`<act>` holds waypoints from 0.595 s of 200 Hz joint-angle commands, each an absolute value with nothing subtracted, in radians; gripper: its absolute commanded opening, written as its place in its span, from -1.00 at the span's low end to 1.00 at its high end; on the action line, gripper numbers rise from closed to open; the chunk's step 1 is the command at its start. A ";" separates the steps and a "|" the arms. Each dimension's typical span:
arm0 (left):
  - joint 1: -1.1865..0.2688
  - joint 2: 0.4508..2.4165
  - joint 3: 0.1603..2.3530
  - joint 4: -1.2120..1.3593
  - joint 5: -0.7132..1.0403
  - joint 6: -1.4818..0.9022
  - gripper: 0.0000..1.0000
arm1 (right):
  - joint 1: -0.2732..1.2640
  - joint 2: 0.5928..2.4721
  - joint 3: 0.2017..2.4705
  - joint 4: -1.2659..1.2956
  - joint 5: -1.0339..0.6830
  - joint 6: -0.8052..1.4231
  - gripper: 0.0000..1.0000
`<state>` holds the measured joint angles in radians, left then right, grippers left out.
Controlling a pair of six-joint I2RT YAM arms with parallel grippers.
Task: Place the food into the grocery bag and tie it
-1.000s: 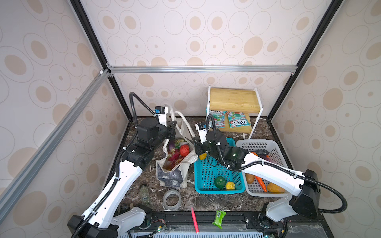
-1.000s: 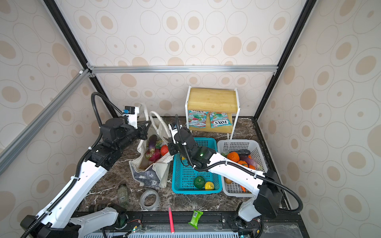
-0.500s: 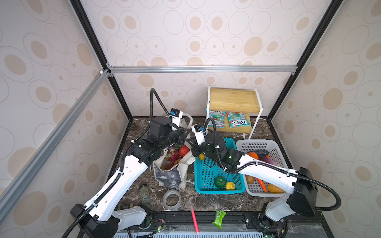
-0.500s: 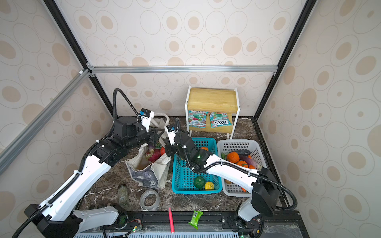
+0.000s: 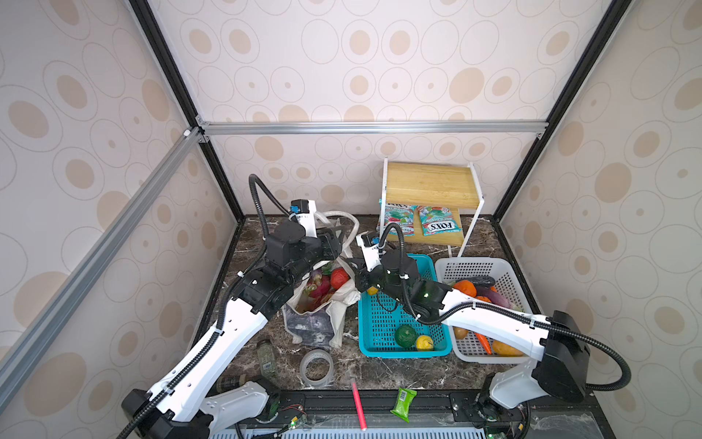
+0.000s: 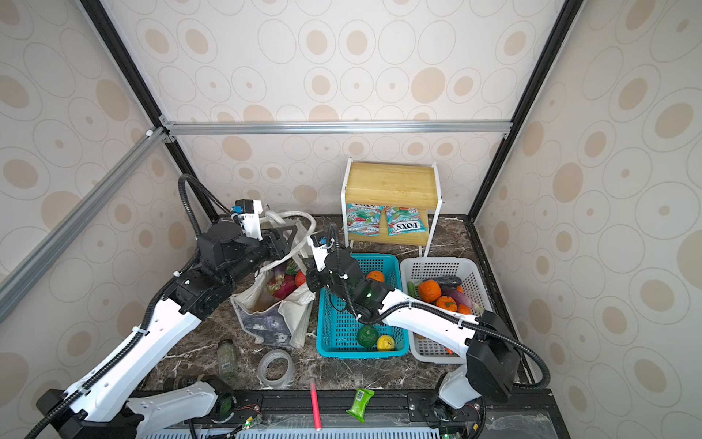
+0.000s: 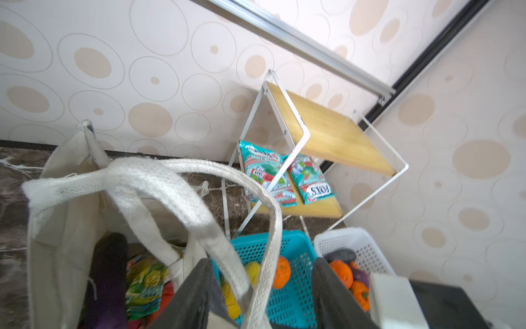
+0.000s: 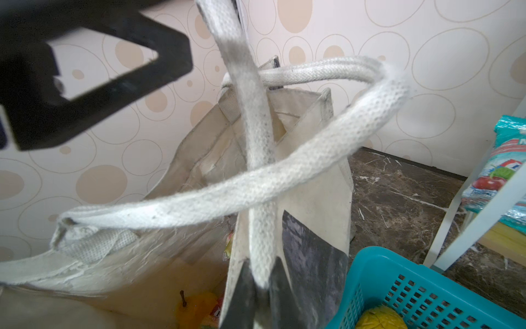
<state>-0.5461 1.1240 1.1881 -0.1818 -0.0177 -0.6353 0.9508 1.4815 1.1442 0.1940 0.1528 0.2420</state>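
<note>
The grocery bag point(image 5: 308, 326) is limp canvas, loaded; take hold by its woven handles point(image 8: 313, 159). Right hand point(image 8: 260, 275) clamps one strap; left hand point(image 7: 260, 266) stands apart.

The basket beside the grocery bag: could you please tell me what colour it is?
The basket is teal, shown best in a top view.

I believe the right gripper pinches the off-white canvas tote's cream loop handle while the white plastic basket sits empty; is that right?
No: the white plastic basket holds toy produce, as both top views show; the right gripper does pinch the cream loop handle.
</note>
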 commanded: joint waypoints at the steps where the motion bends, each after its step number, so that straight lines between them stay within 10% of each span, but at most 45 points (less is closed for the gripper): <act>1: -0.552 1.154 1.172 -0.030 -0.109 -0.771 0.10 | 0.968 1.442 1.126 0.227 0.127 0.245 -1.00; 50: -0.550 1.170 1.080 0.162 -0.191 -0.817 -0.02 | 0.967 1.421 1.108 0.237 0.117 0.254 -1.00; 83: -0.551 1.209 1.114 0.172 -0.177 -0.780 -1.00 | 0.968 1.417 1.105 0.224 0.108 0.262 -1.00; 119: -0.551 1.194 1.128 0.179 -0.190 -0.771 -1.00 | 0.962 1.384 1.098 0.220 0.091 0.283 -0.72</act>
